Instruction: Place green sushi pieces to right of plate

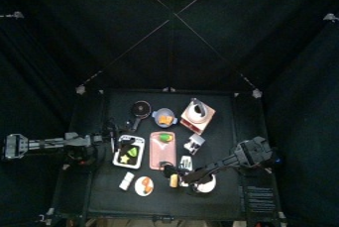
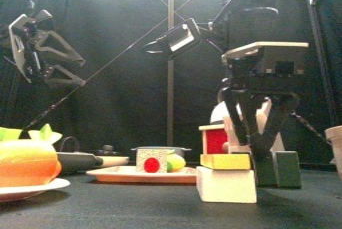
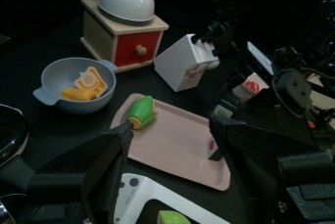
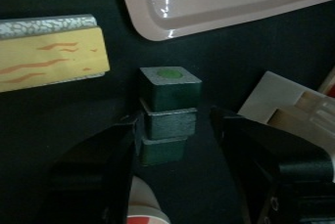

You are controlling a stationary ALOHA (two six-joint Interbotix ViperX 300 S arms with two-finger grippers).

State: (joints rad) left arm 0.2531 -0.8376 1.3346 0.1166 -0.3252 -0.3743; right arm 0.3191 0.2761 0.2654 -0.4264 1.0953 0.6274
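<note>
Two dark green sushi pieces [image 4: 170, 88] lie end to end on the black table, just off the pink plate [image 4: 222, 8]. My right gripper [image 4: 175, 148] is open, with one jaw on either side of the nearer piece and small gaps showing. In the front view the right gripper [image 2: 254, 123] hangs over a green block [image 2: 277, 168]. Another green sushi piece [image 3: 140, 112] lies on the pink plate [image 3: 183, 145]; it also shows in the top view [image 1: 165, 137]. My left gripper [image 3: 170, 164] is open and empty, by the white tray's left edge.
A yellow egg sushi piece [image 4: 50, 47] lies beside the green pieces, and a white carton [image 4: 281, 96] on the other side. A blue bowl [image 3: 72, 81], a wooden box with a kettle [image 3: 124, 27] and a white carton [image 3: 190, 62] stand behind the plate. A white tray [image 1: 127, 152] lies to the plate's left.
</note>
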